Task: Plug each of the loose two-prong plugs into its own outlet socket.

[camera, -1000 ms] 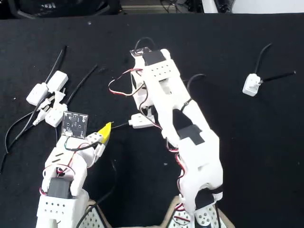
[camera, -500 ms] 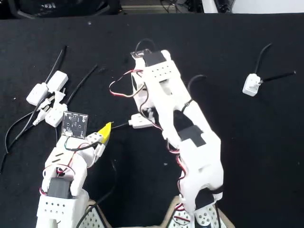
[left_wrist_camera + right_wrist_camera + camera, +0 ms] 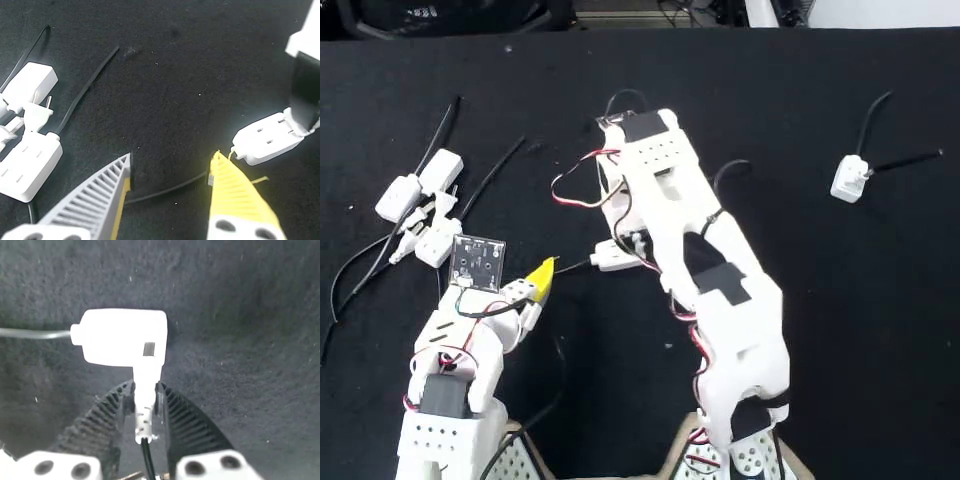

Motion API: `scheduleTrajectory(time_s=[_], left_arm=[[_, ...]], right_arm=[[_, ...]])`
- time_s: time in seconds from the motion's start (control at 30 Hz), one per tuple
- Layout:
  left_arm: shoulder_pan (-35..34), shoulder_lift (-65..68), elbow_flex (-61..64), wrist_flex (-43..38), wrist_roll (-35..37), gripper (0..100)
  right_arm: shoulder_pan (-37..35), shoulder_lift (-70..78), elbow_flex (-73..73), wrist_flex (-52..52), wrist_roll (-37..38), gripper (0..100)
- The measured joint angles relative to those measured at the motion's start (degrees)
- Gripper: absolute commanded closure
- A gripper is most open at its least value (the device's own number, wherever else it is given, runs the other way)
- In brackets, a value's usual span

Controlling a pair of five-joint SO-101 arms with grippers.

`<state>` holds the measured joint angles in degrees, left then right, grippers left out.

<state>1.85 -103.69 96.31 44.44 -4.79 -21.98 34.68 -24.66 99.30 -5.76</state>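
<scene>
Looking down from the high view, you find the outlet block [image 3: 613, 256] between the arms, long axis pointing toward the left gripper [image 3: 534, 297], the right gripper [image 3: 634, 242] over its other end. At the left wrist, the left gripper [image 3: 170, 160] gapes on nothing, the outlet block [image 3: 265, 137] just off to one side. At the right wrist, the right gripper [image 3: 145, 390] is clamped on the plug [image 3: 145, 377], whose axis runs straight into the outlet block [image 3: 122, 337], square to its length.

Illumination is even and diffuse. The matte black table cloth [image 3: 840, 320] absorbs light, so cast shadows are barely distinguishable on it. In the high view, the white arm shells [image 3: 665, 165] at centre clip to flat white. In the right wrist view, the outlet socket [image 3: 122, 335] at 11 o'clock and the plug [image 3: 145, 390] glare, their surface detail washed out.
</scene>
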Motion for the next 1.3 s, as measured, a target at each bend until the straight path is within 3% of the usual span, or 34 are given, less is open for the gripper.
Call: scheduleTrajectory(time_s=[0.57, 0.87, 1.13, 1.3], left_arm=[[0.0, 0.0, 0.0, 0.0, 0.0, 75], [0.0, 0.0, 0.0, 0.0, 0.0, 75], [0.0, 0.0, 0.0, 0.0, 0.0, 75], [0.0, 0.0, 0.0, 0.0, 0.0, 75]], right_arm=[[0.6, 3.0, -4.4, 0.2, 2.1, 98.8], [1.8, -20.4, 21.2, -3.9, 4.8, 98.8], [9.1, -37.5, 55.8, -27.1, 18.1, 98.7], [14.3, -41.4, 67.6, -39.7, 22.9, 98.6]])
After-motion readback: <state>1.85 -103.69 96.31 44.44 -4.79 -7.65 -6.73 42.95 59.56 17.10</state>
